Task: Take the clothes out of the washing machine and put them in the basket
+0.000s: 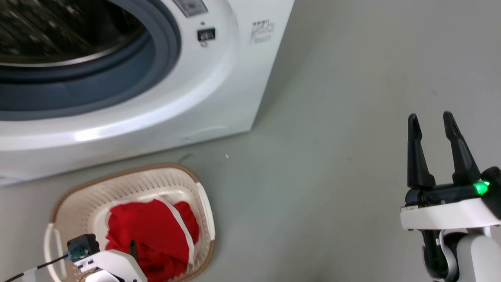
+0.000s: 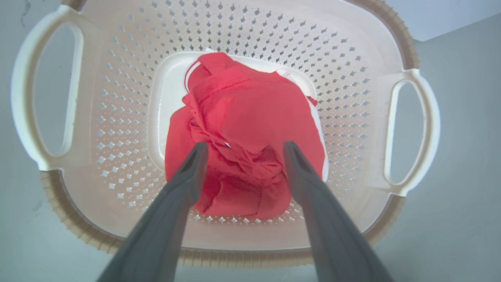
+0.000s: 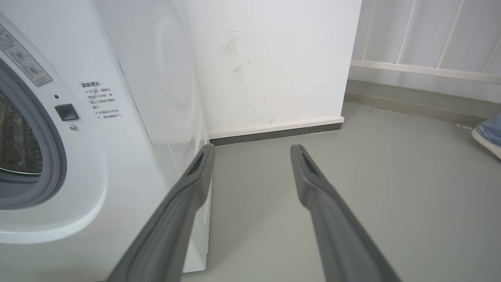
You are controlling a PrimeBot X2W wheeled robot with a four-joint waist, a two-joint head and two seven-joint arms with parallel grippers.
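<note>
Red clothes with white trim lie bunched in the cream basket on the floor in front of the washing machine. In the left wrist view the clothes cover only part of the bottom of the basket. My left gripper hangs open straight above the pile, fingers apart and holding nothing. Its wrist shows at the basket's near edge in the head view. My right gripper stands open over bare floor far to the right, empty. The drum looks dark; no cloth shows in it.
The machine's side panel meets a white wall with a dark skirting. Railing bars run along the far right. A person's shoe shows at the right edge. Grey floor stretches between basket and right arm.
</note>
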